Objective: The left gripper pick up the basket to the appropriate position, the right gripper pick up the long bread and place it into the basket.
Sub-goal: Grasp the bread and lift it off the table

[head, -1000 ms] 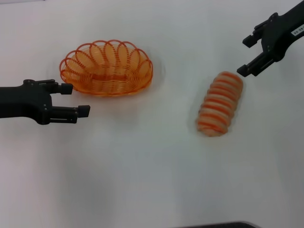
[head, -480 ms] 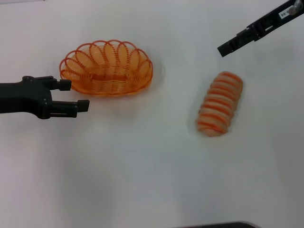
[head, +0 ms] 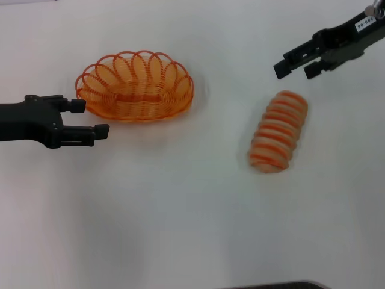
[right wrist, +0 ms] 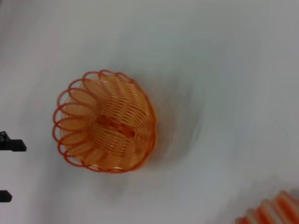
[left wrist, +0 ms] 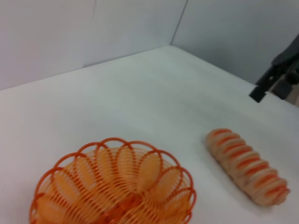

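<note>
Orange wire basket (head: 135, 87) sits upright on the white table (head: 180, 211), left of centre, nothing in it, not lifted. Left gripper (head: 88, 118) is just beside the basket's near-left rim, level with it, fingers spread, one fingertip near the rim and the other a little nearer the robot; no contact visible. So the basket lies straight ahead of the open jaws, toward the robot's right. Long bread (head: 279, 130) lies flat on the table, well apart from the basket on the right side, long axis running near-to-far with a slight tilt. Right gripper (head: 296, 64) hovers beyond the bread's far end, fingers parted, holding nothing. Likely next: left stays open and draws back a little from the basket; right must come down over the loaf.
</note>
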Controlling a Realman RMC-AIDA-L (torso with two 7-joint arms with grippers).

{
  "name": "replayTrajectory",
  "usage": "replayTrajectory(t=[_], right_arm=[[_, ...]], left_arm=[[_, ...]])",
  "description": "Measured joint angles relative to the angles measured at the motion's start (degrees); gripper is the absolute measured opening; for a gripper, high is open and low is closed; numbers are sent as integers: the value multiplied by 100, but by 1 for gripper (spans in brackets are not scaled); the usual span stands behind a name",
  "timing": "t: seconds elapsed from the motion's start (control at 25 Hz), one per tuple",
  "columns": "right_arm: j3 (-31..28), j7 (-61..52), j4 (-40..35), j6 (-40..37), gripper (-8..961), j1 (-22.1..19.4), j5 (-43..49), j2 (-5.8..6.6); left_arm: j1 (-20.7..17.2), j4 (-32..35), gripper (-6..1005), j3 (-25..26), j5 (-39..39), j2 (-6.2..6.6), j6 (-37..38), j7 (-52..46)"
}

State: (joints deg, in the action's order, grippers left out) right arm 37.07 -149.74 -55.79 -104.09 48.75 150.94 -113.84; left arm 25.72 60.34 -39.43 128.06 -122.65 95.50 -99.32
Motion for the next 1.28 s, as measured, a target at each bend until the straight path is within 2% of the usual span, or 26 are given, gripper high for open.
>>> replayTrajectory(t=[0.32,0.48,0.64,0.84,1.28], right_arm=[[294,-785,159,10,910,-178,108,18],[380,-1039,466,77,906,-191,126,24],[402,-1176,938,250,903,-118,223,64],[478,-1400,1329,347,899,51,361,174],[621,-1680,1378,470,890,180,759,203]], left_arm=[[-33,117,888,-18,275,-19,-309,40],[15,186,888,-38,368,-5,-345,48],[31,293,888,-85,407,-30,-348,50],[37,325,887,-120,412,-32,-323,53],[39,387,887,-205,414,-101,-365,36]])
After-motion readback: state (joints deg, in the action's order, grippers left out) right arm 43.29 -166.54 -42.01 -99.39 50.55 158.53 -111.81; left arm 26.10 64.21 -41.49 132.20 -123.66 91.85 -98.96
